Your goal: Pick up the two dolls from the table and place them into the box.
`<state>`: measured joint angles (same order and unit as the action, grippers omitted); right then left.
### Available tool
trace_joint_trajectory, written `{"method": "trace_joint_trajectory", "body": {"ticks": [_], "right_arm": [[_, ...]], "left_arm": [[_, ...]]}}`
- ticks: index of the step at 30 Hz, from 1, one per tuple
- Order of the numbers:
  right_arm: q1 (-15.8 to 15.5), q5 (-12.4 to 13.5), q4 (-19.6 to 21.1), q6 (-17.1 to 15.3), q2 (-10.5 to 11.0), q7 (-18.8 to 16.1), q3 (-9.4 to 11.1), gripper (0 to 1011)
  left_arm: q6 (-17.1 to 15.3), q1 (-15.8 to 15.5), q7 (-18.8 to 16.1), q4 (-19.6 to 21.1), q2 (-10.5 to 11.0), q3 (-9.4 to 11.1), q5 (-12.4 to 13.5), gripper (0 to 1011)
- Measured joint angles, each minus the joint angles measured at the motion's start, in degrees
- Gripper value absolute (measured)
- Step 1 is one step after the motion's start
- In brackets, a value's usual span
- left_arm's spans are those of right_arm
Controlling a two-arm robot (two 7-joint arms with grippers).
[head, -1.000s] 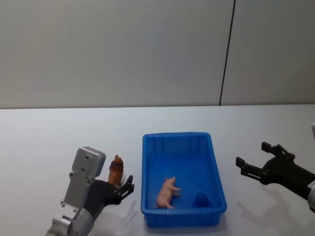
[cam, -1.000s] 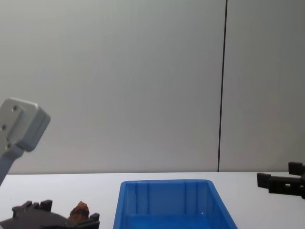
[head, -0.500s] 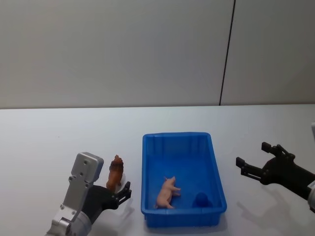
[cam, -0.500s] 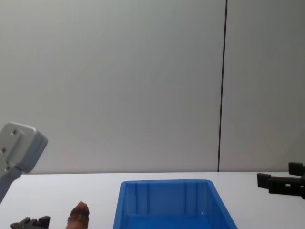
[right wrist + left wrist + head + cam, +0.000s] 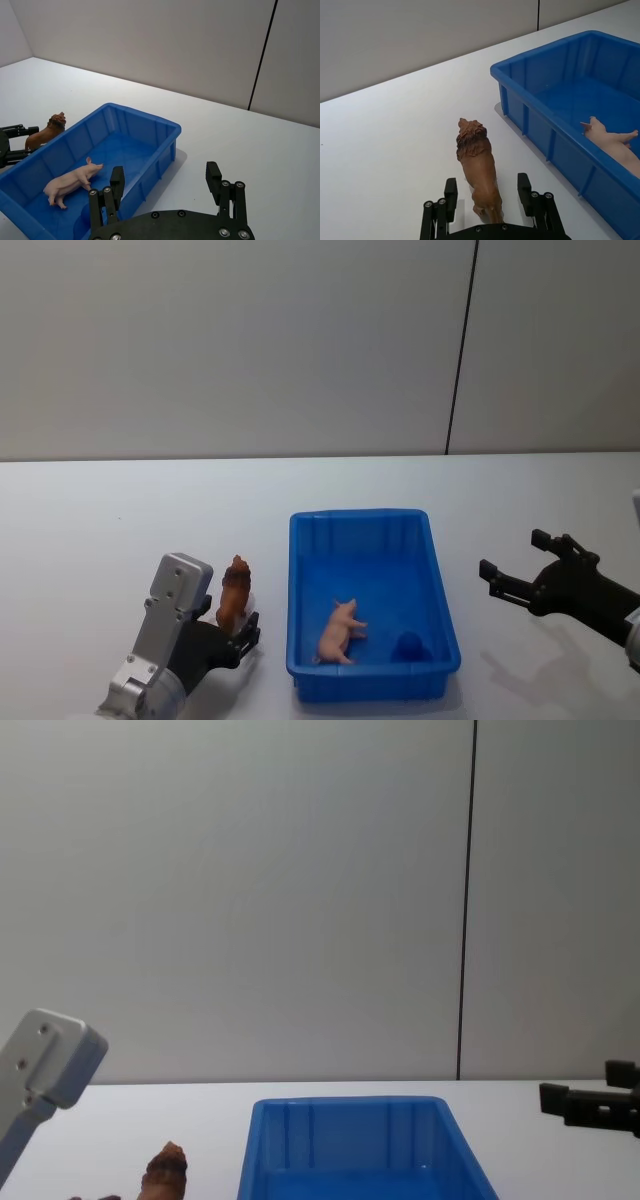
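Straddling brown doll [image 5: 481, 175], left gripper [image 5: 487, 196], jaws apart

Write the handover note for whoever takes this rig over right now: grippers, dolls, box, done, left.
Left gripper: open, low over the table, fingers either side of the brown lion doll's rear, not closed on it.
Right gripper: open, idle to the right of the box.
Lion doll: standing on the table just left of the box.
Pink pig doll: lying on the box floor.
Done: pig is in the box.
Left: close on the lion, lift it, put it in the box.
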<state>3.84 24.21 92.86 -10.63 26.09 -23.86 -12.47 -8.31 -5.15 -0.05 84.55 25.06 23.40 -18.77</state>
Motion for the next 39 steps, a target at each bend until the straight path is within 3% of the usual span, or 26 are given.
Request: {"method": "trace_joint_trajectory", "body": {"ticks": [16, 32, 39], "right_arm": [[0.0, 0.0, 0.0, 0.0, 0.0, 0.0, 0.0, 1001], [0.0, 0.0, 0.0, 0.0, 0.0, 0.0, 0.0, 1001], [0.0, 0.0, 0.0, 0.0, 0.0, 0.0, 0.0, 1001]], "left_arm": [[1.5, -1.1, 2.0, -2.8, -0.8, -0.5, 1.1, 317], [3.6, -2.3, 2.1, 1.1, -0.7, -1.7, 3.4, 309], [4.0, -3.7, 3.9, 3.4, -1.7, -1.7, 4.9, 309]]}}
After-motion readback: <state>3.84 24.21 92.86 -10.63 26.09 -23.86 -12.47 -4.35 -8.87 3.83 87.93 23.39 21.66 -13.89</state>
